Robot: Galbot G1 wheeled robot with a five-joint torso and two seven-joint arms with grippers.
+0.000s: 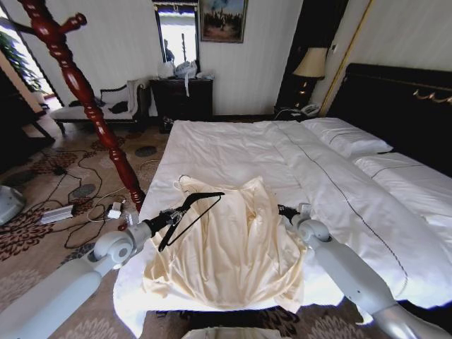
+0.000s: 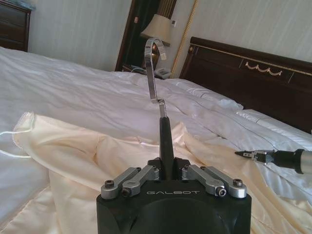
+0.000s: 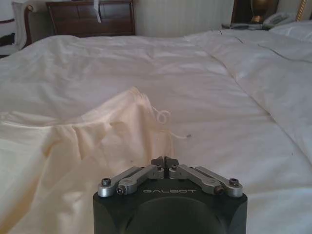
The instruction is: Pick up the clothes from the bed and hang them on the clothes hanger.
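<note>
The cream shirt (image 1: 236, 247) lies spread on the near end of the white bed (image 1: 233, 141), its hem hanging over the front edge. My left gripper (image 1: 171, 217) is over the shirt's left side, shut on the black clothes hanger (image 1: 198, 208). In the left wrist view the jaws clamp the hanger's neck (image 2: 166, 146) and the silver hook (image 2: 153, 68) stands upward. My right gripper (image 1: 285, 210) sits at the shirt's right edge. It is shut, with its fingertips (image 3: 165, 160) meeting just above the cream fabric (image 3: 73, 161) and nothing seen between them.
The dark-red wooden coat stand (image 1: 85, 92) rises on the floor left of the bed. Cables and a power strip (image 1: 60, 212) lie on the carpet near its foot. Pillows (image 1: 353, 138) and the black headboard (image 1: 395, 106) are at the right, a lamp (image 1: 311, 63) behind.
</note>
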